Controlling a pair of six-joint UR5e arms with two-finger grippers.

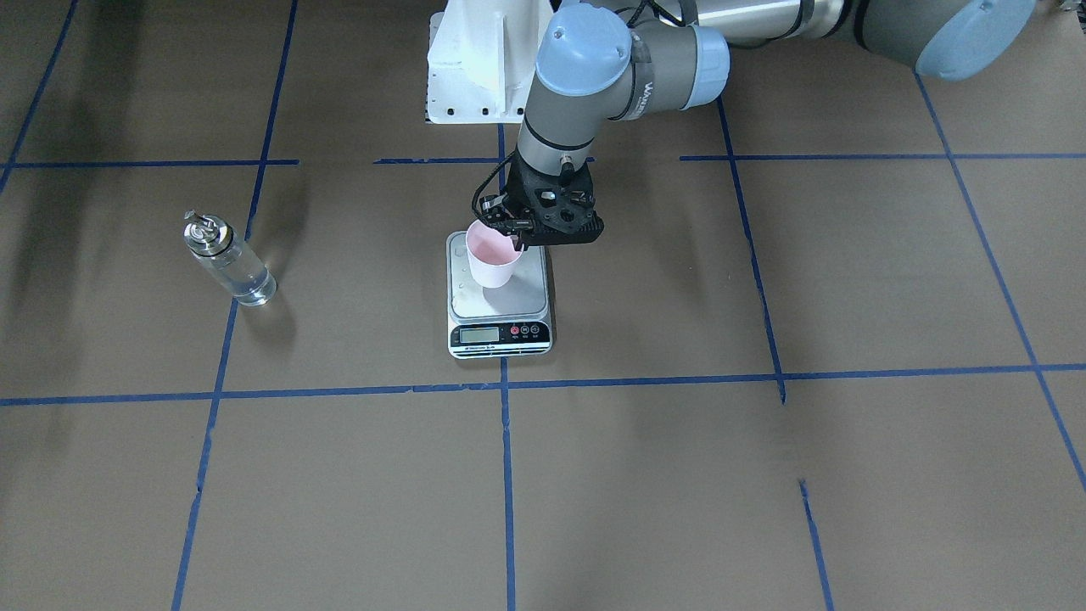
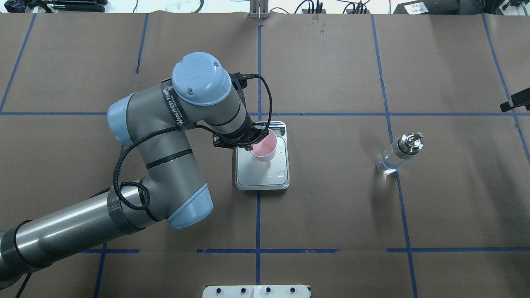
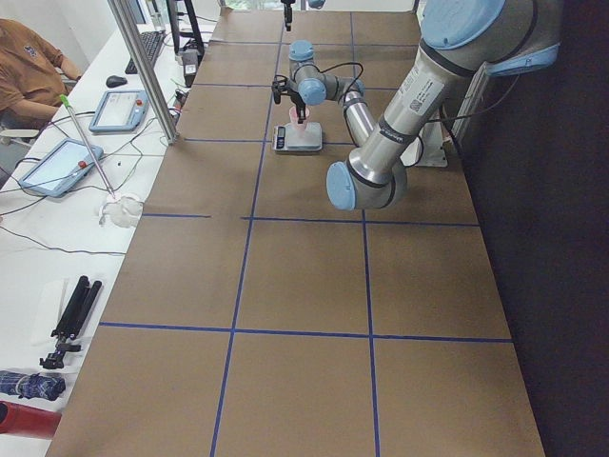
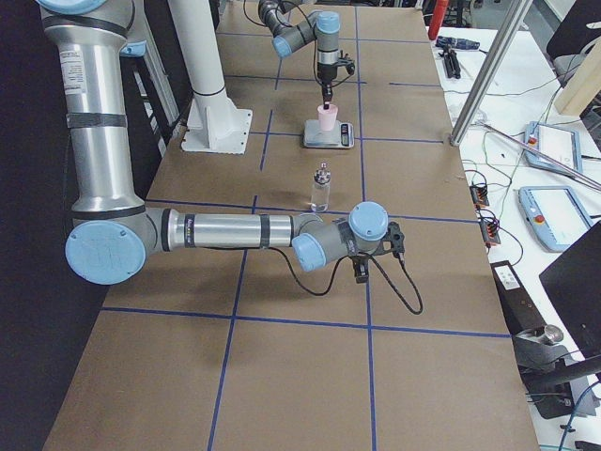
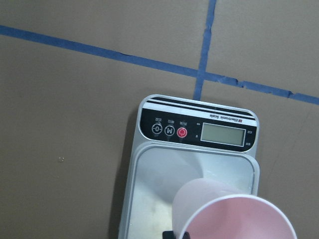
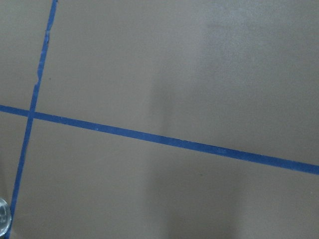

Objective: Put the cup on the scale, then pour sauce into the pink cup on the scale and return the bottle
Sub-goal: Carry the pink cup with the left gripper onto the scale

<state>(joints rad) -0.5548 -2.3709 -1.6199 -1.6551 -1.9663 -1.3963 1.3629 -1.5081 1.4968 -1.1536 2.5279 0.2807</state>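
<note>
The pale pink cup [image 1: 492,259] is over the silver platform of the scale [image 1: 501,335], at its back part; I cannot tell if its base touches. My left gripper [image 1: 516,236] points down and is shut on the cup's rim. The left wrist view shows the cup [image 5: 234,216] above the scale [image 5: 199,132], whose display is blank. The clear glass bottle [image 1: 229,263] with the metal spout stands alone on the table, well away from the scale, and holds clear liquid. My right gripper [image 4: 361,272] hangs low near the bottle [image 4: 321,188]; I cannot tell its state.
The white robot base [image 1: 475,68] stands behind the scale. Blue tape lines cross the brown table. A few droplets [image 2: 281,171] lie on the scale platform. A side desk with tablets [image 4: 554,202] runs along the table's far edge.
</note>
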